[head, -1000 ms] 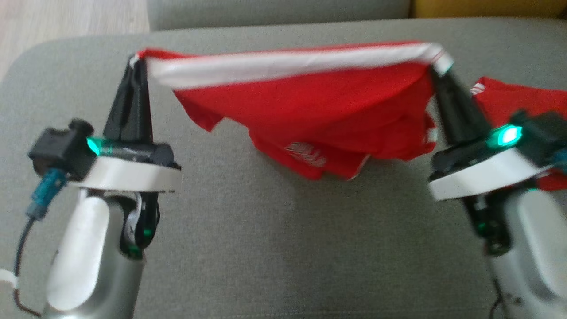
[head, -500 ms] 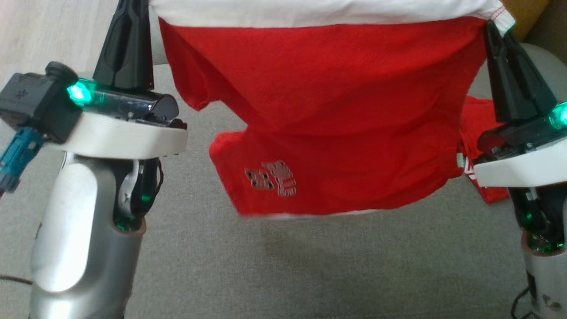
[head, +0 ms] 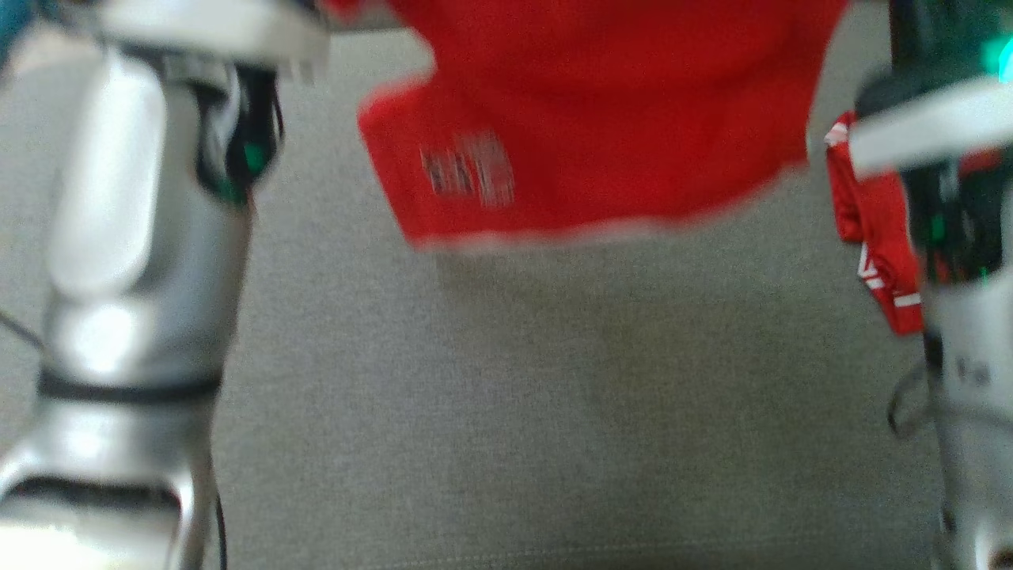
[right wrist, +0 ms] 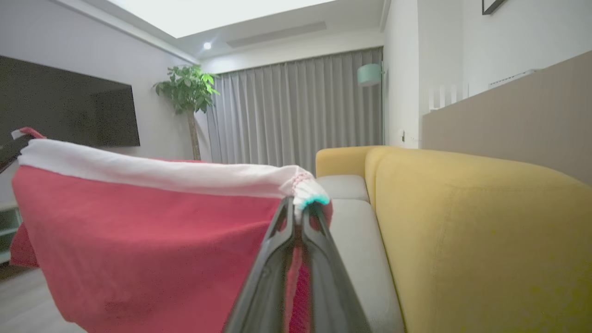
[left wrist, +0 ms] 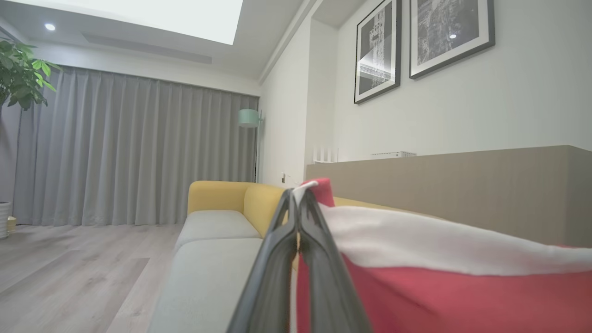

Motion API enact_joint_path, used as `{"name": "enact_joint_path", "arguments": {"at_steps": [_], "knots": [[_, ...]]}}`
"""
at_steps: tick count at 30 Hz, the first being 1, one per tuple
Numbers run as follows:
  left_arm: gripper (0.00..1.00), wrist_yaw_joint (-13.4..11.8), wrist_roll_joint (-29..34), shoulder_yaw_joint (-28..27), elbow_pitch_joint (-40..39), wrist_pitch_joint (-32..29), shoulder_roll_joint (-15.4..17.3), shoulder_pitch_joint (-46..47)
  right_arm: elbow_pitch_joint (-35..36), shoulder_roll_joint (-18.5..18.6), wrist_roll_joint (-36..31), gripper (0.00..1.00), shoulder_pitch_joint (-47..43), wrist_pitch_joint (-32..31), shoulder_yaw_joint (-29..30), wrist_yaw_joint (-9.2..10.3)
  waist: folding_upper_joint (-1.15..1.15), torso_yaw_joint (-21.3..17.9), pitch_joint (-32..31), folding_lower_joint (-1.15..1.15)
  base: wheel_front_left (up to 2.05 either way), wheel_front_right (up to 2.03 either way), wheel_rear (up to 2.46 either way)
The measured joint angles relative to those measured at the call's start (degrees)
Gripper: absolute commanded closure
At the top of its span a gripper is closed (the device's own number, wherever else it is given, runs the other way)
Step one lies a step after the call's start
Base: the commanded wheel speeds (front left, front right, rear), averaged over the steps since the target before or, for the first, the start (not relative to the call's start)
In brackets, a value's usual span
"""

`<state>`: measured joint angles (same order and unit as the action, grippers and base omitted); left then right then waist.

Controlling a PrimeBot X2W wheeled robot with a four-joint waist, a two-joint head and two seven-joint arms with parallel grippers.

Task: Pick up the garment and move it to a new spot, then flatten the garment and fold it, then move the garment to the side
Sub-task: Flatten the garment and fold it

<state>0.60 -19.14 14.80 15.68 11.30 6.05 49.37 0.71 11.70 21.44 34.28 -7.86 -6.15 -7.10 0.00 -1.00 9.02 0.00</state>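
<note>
Left wrist view: garment (left wrist: pixel 439 286) in gripper (left wrist: pixel 297 198)

Bright red garment (head: pixel 601 119) with a white band (left wrist: pixel 416 243)
Pale grey print (head: pixel 467 170) on the red; grey sofa seat (head: pixel 514 396); yellow sofa back (right wrist: pixel 462 231); black left gripper (left wrist: pixel 297 194) and black right gripper (right wrist: pixel 296 203); shiny silver arm (head: pixel 119 237) with a green light (head: pixel 253 156); another red cloth (head: pixel 878 253) with white stripes; grey curtain (left wrist: pixel 138 152); green plant (right wrist: pixel 187 90); pale wood floor (left wrist: pixel 69 268).
</note>
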Motion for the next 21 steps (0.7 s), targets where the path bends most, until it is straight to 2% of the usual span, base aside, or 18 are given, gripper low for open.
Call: {"name": "enact_joint_path", "arguments": {"at_steps": [5, 9, 12, 13, 14, 17, 21], "knots": [[1.0, 0.9, 1.3, -1.2, 13.0, 3.0, -0.9, 14.2, -13.9, -2.1, 1.5, 1.0, 15.2, 5.4, -3.2, 0.0, 0.0, -0.5, 4.3, 0.01, 0.0, 0.0, 0.0], [1.0, 1.4, 2.4, -2.6, 21.3, 3.4, -0.9, 20.3, -26.7, -4.2, 1.6, 1.0, 23.8, 10.7, -7.1, 0.0, 0.0, -1.4, 6.8, 0.02, 0.0, 0.0, 0.0], [1.0, 1.5, 3.0, -3.3, 26.0, 3.4, -1.2, 21.5, -36.0, -4.8, 1.5, 1.0, 28.4, 14.1, -10.0, 0.0, 0.0, -1.7, 8.3, 0.01, 0.0, 0.0, 0.0], [1.0, 1.8, 3.0, -3.5, 30.1, 3.4, -1.8, 21.4, -42.6, -5.2, 0.7, 1.0, 30.8, 15.9, -11.6, 0.0, 0.0, -1.6, 9.2, 0.01, 0.0, 0.0, 0.0], [1.0, 1.9, 3.2, -3.5, 32.3, 3.4, -2.2, 21.1, -45.6, -5.5, 0.4, 1.0, 31.6, 16.6, -12.6, 0.0, 0.0, -1.5, 9.6, 0.01, 0.0, 0.0, 0.0], [1.0, 2.0, 3.5, -3.8, 36.2, 3.4, -3.0, 19.6, -52.4, -6.3, 0.2, 1.0, 33.2, 18.6, -15.3, 0.0, 0.0, -1.3, 10.9, 0.01, 0.0, 0.0, 0.0], [1.0, 2.5, 3.3, -4.9, 38.5, 3.4, -3.6, 16.1, -58.0, -7.1, 0.9, 1.0, 33.3, 20.3, -18.8, 0.0, 0.0, -0.7, 12.6, 0.01, 0.0, 0.0, 0.0]]}}
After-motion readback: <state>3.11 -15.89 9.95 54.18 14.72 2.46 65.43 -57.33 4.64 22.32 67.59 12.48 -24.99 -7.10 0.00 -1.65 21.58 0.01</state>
